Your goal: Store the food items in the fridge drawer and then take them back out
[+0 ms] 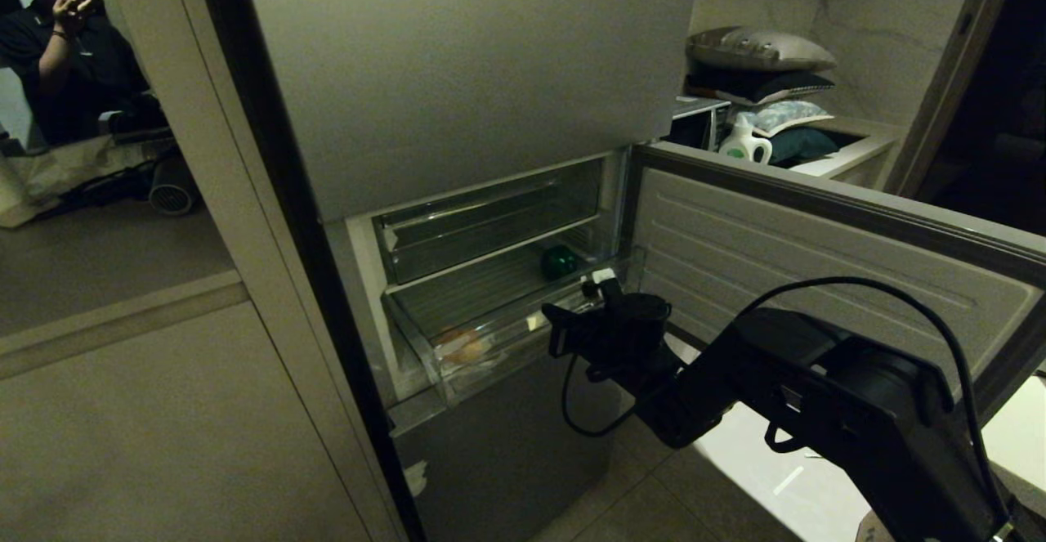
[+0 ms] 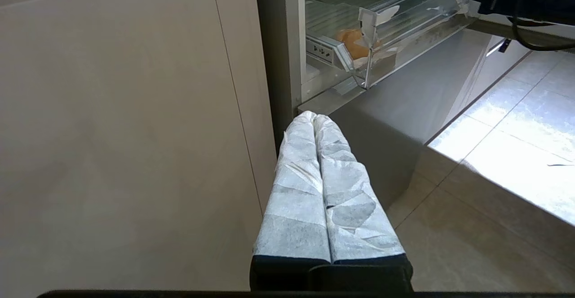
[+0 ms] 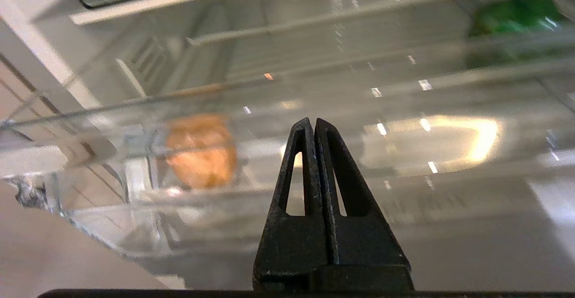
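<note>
The fridge drawer (image 1: 490,338) is pulled out of the grey fridge. Inside it, a glossy dark-green food item (image 1: 560,262) lies at the back right and an orange-tan lumpy one (image 1: 463,346) at the front left corner. My right arm (image 1: 735,378) reaches in from the lower right to the drawer's front. My right gripper (image 3: 313,120) is shut and empty, close in front of the drawer's clear front lip (image 3: 359,104), between the orange piece (image 3: 202,149) and the green piece (image 3: 512,15). My left gripper (image 2: 314,116), wrapped in white, is shut and empty, low beside the fridge.
The fridge's door (image 1: 817,248) stands open on the right, over my right arm. A shallower clear tray (image 1: 490,223) sits above the drawer. A tall cabinet panel (image 1: 163,411) borders the left. A person (image 1: 65,43) sits far left; pillows (image 1: 760,51) and a bottle (image 1: 744,143) lie beyond the door.
</note>
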